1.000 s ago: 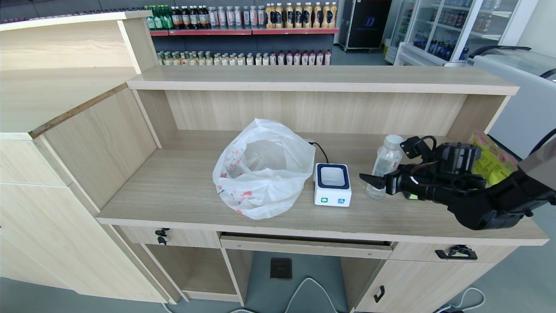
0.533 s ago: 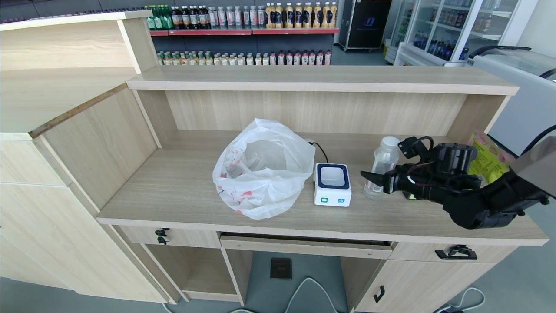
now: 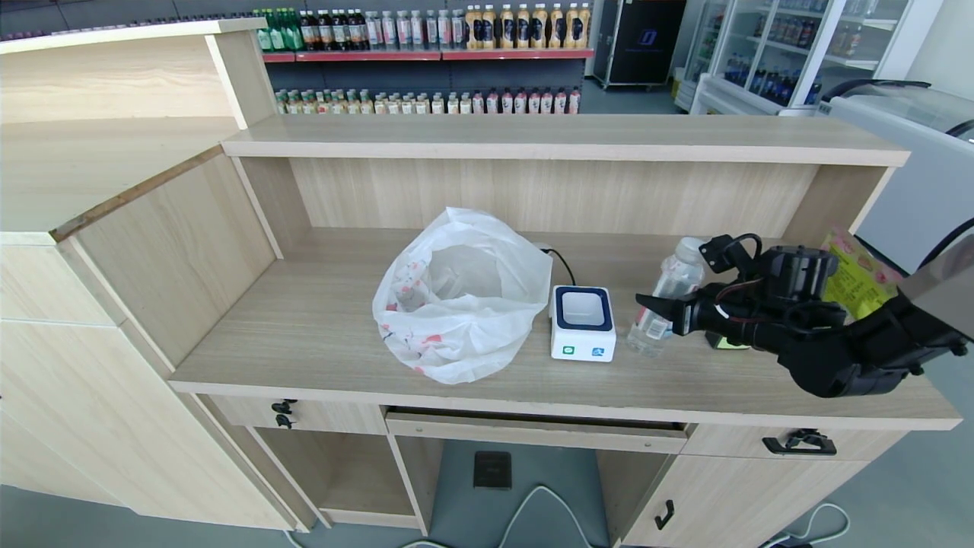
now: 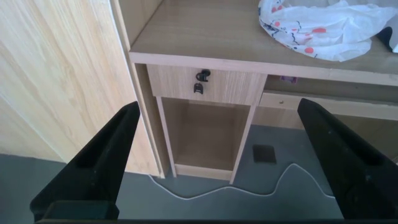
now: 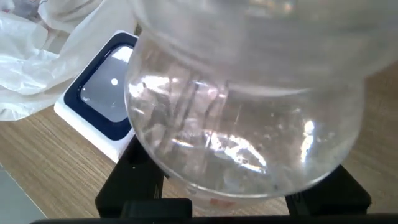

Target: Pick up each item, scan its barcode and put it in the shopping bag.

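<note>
Right end effector (image 3: pixel 653 310) is clamped on the clear water bottle (image 3: pixel 674 275), which leans with its cap to the far right and its base low over the worktop (image 3: pixel 319 327), just right of the scanner (image 3: pixel 583 323). Whether the base touches the wood I cannot tell. Left end effector (image 4: pixel 217 165) hangs spread wide, off the worktop, in front of the counter.

The step in hand looks like the scan. To do it well, carry the bottle left until it sits over the scanner window, and clear the rim on the way. Roll the label until its barcode, which I cannot make out, faces the glass, then hold steady. The thin plastic probably dents, so grip firmly but without squeezing.

Count: one bottle, one scanner, one shopping bag (image 3: pixel 456 304) left of the scanner, mouth open, and one yellow-green packet (image 3: pixel 860 281) at the far right
</note>
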Available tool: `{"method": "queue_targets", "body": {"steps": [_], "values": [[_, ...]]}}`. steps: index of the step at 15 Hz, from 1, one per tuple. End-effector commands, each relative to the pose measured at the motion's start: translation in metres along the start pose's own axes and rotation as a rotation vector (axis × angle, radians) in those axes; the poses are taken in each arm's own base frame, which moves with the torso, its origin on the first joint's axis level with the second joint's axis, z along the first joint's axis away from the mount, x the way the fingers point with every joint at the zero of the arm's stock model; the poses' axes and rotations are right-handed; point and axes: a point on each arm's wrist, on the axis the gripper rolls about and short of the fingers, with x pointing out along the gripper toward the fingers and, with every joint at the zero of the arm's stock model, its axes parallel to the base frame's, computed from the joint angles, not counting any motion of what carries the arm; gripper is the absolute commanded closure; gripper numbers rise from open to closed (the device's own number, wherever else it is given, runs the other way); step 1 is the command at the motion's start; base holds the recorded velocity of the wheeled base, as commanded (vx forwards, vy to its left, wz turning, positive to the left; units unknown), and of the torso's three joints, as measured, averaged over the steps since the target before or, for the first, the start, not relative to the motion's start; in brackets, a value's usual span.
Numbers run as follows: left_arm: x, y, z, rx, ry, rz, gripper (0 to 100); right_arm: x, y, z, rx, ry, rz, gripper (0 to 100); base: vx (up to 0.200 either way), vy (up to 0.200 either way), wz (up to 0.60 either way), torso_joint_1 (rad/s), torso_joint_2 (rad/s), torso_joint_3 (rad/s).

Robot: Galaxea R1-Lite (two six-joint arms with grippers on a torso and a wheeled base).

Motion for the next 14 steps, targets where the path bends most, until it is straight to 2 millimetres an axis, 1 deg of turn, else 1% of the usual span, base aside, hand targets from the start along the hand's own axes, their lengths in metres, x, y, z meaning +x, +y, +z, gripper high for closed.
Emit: {"method": "queue_targets", "body": {"steps": [1,2,3,4,6,8,9,10,12,13,14], "values": [[0.000,0.000,0.000,-0.001,0.000,0.001,0,-0.015,0.006,0.025,-0.034,-0.051,-0.004,100,0.000,0.000,0.00,0.000,0.00,0.000],[0.000,0.000,0.000,-0.001,0.000,0.001,0,-0.026,0.011,0.035,-0.032,-0.049,-0.006,100,0.000,0.000,0.00,0.000,0.00,0.000],[0.000,0.000,0.000,-0.001,0.000,0.001,0,-0.042,0.016,0.050,-0.028,-0.043,-0.006,100,0.000,0.000,0.00,0.000,0.00,0.000],[0.000,0.000,0.000,-0.001,0.000,0.001,0,-0.060,0.020,0.070,-0.020,-0.048,-0.011,100,0.000,0.000,0.00,0.000,0.00,0.000],[0.000,0.000,0.000,-0.001,0.000,0.002,0,-0.098,0.035,0.107,0.024,-0.078,-0.018,100,0.000,0.000,0.00,0.000,0.00,0.000],[0.000,0.000,0.000,-0.001,0.000,0.001,0,-0.141,0.048,0.135,0.057,-0.074,-0.043,100,0.000,0.000,0.00,0.000,0.00,0.000],[0.000,0.000,0.000,-0.001,0.000,0.001,0,-0.162,0.056,0.146,0.075,-0.049,-0.047,100,0.000,0.000,0.00,0.000,0.00,0.000],[0.000,0.000,0.000,-0.001,0.000,0.001,0,-0.173,0.062,0.152,0.087,-0.031,-0.046,100,0.000,0.000,0.00,0.000,0.00,0.000],[0.000,0.000,0.000,-0.001,0.000,0.001,0,-0.220,0.089,0.171,0.144,0.059,-0.033,100,0.000,0.000,0.00,0.000,0.00,0.000],[0.000,0.000,0.000,-0.001,0.000,-0.001,0,-0.232,0.097,0.176,0.152,0.075,-0.027,100,0.000,0.000,0.00,0.000,0.00,0.000],[0.000,0.000,0.000,-0.001,0.000,0.001,0,-0.257,0.115,0.188,0.160,0.098,-0.001,100,0.000,0.000,0.00,0.000,0.00,0.000]]}}
